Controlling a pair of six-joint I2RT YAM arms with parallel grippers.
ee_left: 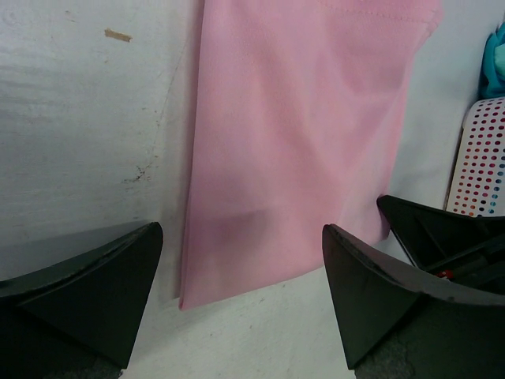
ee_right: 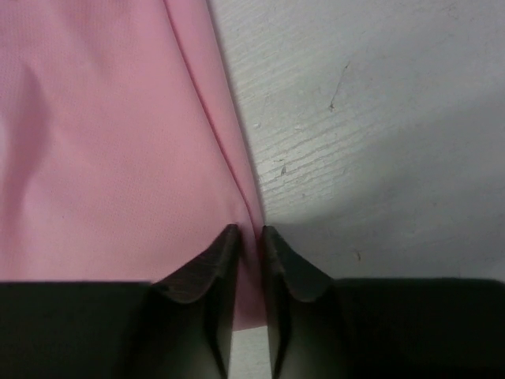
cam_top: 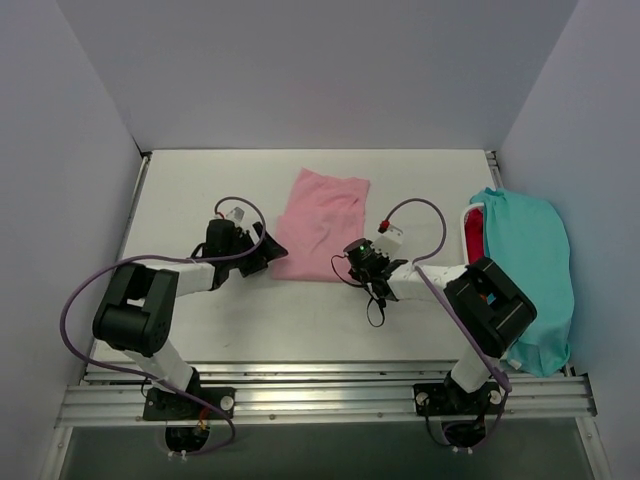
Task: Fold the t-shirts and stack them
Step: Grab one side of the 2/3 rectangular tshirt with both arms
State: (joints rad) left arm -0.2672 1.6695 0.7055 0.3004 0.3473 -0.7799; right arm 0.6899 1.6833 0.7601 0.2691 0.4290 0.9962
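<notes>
Right up against my right wrist lens, my right gripper (ee_right: 250,233) has its two dark fingers drawn almost together, with only a thin slot between the tips, and the folded side edge of the pink t-shirt (ee_right: 102,158) is nipped in that slot. Pink cloth fills the left half of that frame, and scuffed white table (ee_right: 379,118) fills the right half. Over on my left wrist view, my left gripper (ee_left: 241,233) stands wide apart, one finger at lower left and one at lower right, gripping nothing. The pink t-shirt's (ee_left: 300,142) bottom hem lies on the table (ee_left: 79,118) between and just beyond them, and I cannot tell whether either tip touches it. A small tan fleck (ee_left: 118,35) marks the tabletop at upper left, and at the right edge I see a white perforated wall (ee_left: 481,158) with a scrap of teal above it. From overhead, the pink t-shirt (cam_top: 320,225) lies folded into a long panel at the centre of the table (cam_top: 200,180), with my left gripper (cam_top: 265,245) at its lower-left corner and my right gripper (cam_top: 358,250) at its lower-right edge. At the right side of the frame a teal t-shirt (cam_top: 530,270) is draped in a heap, a red t-shirt (cam_top: 472,232) peeking out along its left side. Each wrist carries a little white tag (cam_top: 390,232); any print on it is too small to read.
</notes>
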